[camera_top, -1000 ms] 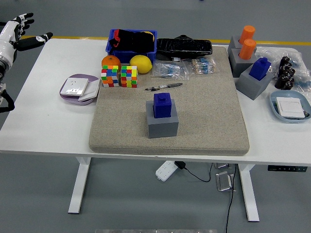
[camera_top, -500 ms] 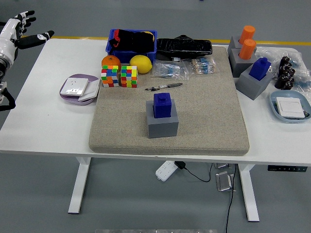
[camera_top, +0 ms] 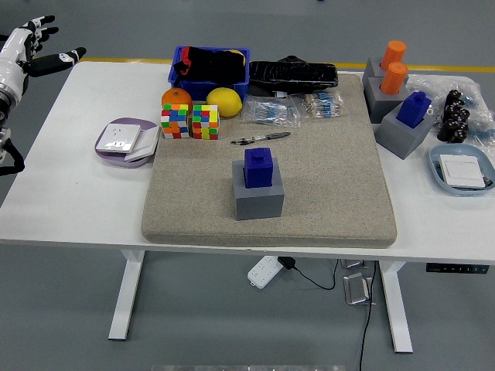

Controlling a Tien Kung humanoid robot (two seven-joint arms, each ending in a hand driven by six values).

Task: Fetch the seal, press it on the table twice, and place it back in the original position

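Note:
A blue seal [camera_top: 257, 166] stands upright on a grey block [camera_top: 258, 196] in the middle of the beige mat [camera_top: 325, 201]. My left hand [camera_top: 39, 48] is at the picture's upper left corner, off the table's far left edge, with its fingers spread and nothing in them. It is far from the seal. A second blue seal [camera_top: 414, 108] sits on a grey stand [camera_top: 401, 133] at the right, and two orange seals [camera_top: 394, 66] stand on another grey stand behind it. My right hand is out of view.
Behind the mat's left side are two colour cubes [camera_top: 190, 121], an orange [camera_top: 176, 98], a lemon [camera_top: 223, 101], a pen [camera_top: 261, 138] and a blue bin [camera_top: 209, 65]. A purple dish [camera_top: 124, 142] lies left of the mat, a light blue tray [camera_top: 462, 170] at the right.
My left hand has drifted slightly up and to the right at the picture's corner. Nothing on the table has moved.

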